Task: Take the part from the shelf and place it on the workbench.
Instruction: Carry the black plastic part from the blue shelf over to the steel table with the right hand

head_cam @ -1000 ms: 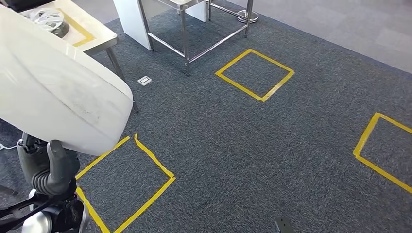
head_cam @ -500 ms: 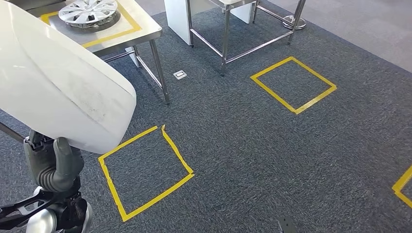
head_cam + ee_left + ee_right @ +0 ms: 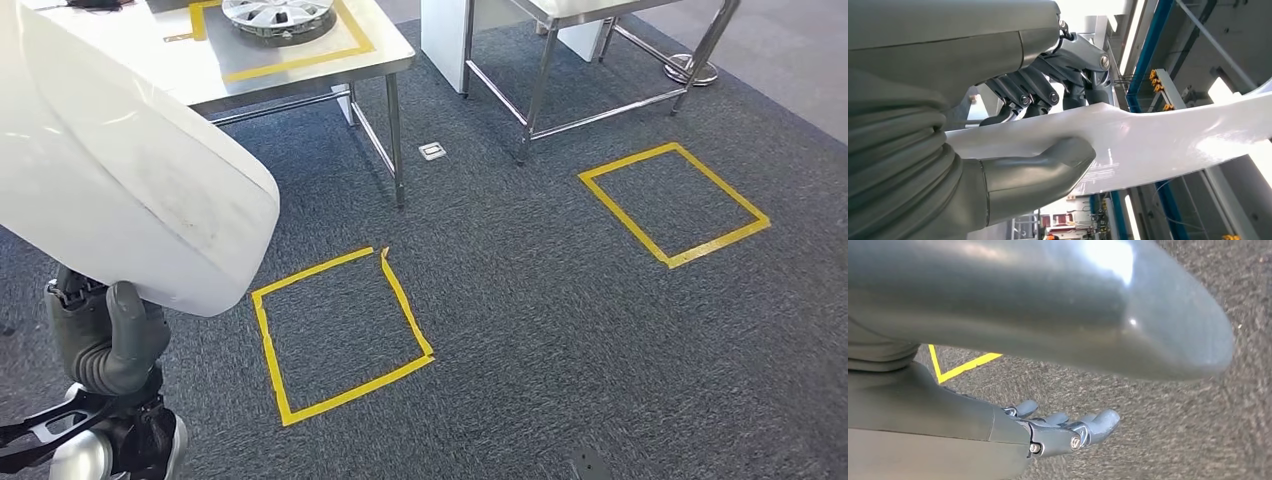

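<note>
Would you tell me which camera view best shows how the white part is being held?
The left wrist view: the left robot hand grips the white part between thumb and fingers. The head view shows its broad surface; the right wrist view shows carpet.

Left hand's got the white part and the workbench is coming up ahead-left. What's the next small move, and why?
Probably keep stepping toward the workbench. The left hand grips the white part, but the bench lies beyond the carpet and the nearest yellow tape square, likely out of reach.
</note>
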`<state>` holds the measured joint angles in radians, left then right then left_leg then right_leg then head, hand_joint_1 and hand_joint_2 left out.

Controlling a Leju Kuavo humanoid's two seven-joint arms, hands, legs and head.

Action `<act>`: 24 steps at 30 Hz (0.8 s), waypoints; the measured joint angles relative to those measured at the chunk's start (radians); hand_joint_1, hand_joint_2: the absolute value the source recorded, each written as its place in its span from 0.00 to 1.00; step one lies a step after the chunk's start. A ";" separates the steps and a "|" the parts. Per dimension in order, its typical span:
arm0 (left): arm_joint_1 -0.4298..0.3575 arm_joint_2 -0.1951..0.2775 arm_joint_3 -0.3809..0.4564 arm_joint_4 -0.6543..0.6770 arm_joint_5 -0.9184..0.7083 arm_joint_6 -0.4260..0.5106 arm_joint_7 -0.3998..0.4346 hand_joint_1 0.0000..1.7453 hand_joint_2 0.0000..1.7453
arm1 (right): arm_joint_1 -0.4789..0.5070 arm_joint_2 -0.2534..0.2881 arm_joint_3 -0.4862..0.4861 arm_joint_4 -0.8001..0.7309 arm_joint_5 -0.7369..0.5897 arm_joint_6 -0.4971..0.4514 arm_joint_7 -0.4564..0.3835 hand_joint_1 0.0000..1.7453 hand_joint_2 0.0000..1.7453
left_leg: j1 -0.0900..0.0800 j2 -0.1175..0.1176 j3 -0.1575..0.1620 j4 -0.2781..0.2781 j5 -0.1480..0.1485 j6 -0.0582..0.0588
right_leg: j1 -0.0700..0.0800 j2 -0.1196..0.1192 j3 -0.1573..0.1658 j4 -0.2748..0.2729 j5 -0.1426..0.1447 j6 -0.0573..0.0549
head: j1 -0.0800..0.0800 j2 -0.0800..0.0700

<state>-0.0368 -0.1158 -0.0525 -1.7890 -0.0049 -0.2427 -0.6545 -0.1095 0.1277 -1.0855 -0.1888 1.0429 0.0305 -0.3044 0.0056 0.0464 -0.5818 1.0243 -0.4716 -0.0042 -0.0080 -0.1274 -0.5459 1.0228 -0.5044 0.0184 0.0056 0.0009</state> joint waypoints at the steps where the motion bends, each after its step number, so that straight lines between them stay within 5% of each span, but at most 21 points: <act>1: -0.001 0.000 0.000 -0.003 0.002 -0.002 0.001 1.00 1.00 | -0.002 0.000 0.000 0.000 0.003 0.000 0.000 0.00 0.00 | 0.002 -0.012 0.001 -0.003 0.003 0.007 | -0.003 0.017 -0.003 0.014 -0.013 0.006 | 0.001 0.000; 3: -0.003 -0.003 0.002 -0.007 0.004 -0.003 0.003 1.00 1.00 | -0.003 0.000 0.001 0.000 0.006 0.002 0.000 0.00 0.00 | 0.007 -0.037 0.000 -0.006 0.009 0.017 | -0.008 0.080 -0.042 0.108 -0.070 0.014 | 0.006 0.000; 5: -0.003 -0.006 0.002 -0.007 0.005 -0.003 0.004 1.00 1.00 | 0.001 0.000 0.001 0.000 0.007 0.002 0.002 0.00 0.00 | 0.008 -0.065 -0.003 -0.005 0.011 0.020 | -0.008 0.117 -0.109 0.245 -0.131 0.017 | 0.009 0.000; 7: -0.002 -0.006 0.003 -0.007 0.005 -0.003 0.004 1.00 1.00 | 0.003 0.000 0.001 0.000 0.007 0.003 0.003 0.00 0.00 | 0.008 -0.096 -0.005 -0.003 0.011 0.020 | -0.008 0.123 -0.135 0.286 -0.124 0.016 | 0.010 0.000; 11: -0.002 -0.007 0.005 -0.007 0.005 -0.003 0.004 1.00 1.00 | 0.000 0.000 0.001 0.000 0.007 0.003 0.003 0.00 0.00 | 0.007 -0.153 -0.008 0.008 0.009 0.006 | -0.013 0.179 -0.031 0.047 -0.002 0.008 | 0.010 0.000; 14: -0.002 -0.008 0.007 -0.007 0.008 -0.003 0.004 1.00 1.00 | -0.002 0.000 0.002 0.000 0.008 0.007 0.003 0.00 0.00 | 0.009 -0.183 -0.018 0.005 0.015 -0.017 | -0.010 0.180 -0.017 0.010 0.004 -0.004 | 0.010 0.000; 15: 0.000 -0.009 0.009 -0.008 0.012 -0.003 0.005 1.00 1.00 | -0.004 0.001 0.003 0.000 0.008 0.008 0.003 0.00 0.00 | 0.009 -0.180 -0.021 0.004 0.016 -0.023 | -0.011 0.169 -0.017 0.007 0.007 -0.012 | 0.010 0.000; 17: -0.001 -0.009 0.015 -0.012 0.025 -0.008 0.005 1.00 1.00 | -0.007 0.003 0.005 0.000 0.008 0.008 0.005 0.00 0.00 | 0.007 -0.130 -0.041 0.039 -0.010 -0.033 | -0.014 0.149 -0.015 0.000 0.012 -0.028 | 0.004 0.000; 19: -0.002 -0.009 0.017 -0.015 0.035 -0.017 0.006 1.00 1.00 | -0.008 0.003 0.005 0.000 0.007 0.008 0.009 0.00 0.00 | 0.005 -0.069 -0.092 0.154 -0.076 -0.039 | -0.011 0.129 -0.016 -0.002 0.012 -0.037 | -0.002 0.000; 21: -0.002 -0.010 0.018 -0.013 0.039 -0.023 0.006 1.00 1.00 | -0.006 0.003 0.005 0.000 0.008 0.008 0.017 0.00 0.00 | 0.006 -0.053 -0.145 0.274 -0.125 -0.044 | -0.008 0.110 -0.016 -0.002 0.010 -0.039 | -0.003 0.000; 22: -0.001 -0.010 0.018 -0.012 0.039 -0.024 0.007 1.00 1.00 | -0.006 0.003 0.006 0.000 0.009 0.008 0.021 0.00 0.00 | 0.006 -0.052 -0.148 0.288 -0.122 -0.044 | -0.007 0.102 -0.016 -0.001 0.010 -0.039 | -0.003 0.000; 24: -0.002 -0.010 0.020 -0.010 0.041 -0.027 0.008 1.00 1.00 | -0.007 0.003 0.006 0.000 0.010 0.008 0.028 0.00 0.00 | 0.006 -0.049 -0.093 0.195 -0.067 -0.041 | -0.007 0.091 -0.014 0.000 0.009 -0.037 | -0.003 0.000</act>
<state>-0.0386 -0.1259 -0.0325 -1.7986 0.0366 -0.2700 -0.6465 -0.1168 0.1310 -1.0793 -0.1888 1.0524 0.0389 -0.2769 0.0120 -0.0022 -0.6752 1.2197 -0.5381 -0.0447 -0.0148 -0.0364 -0.5599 1.0224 -0.4953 -0.0188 0.0027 0.0008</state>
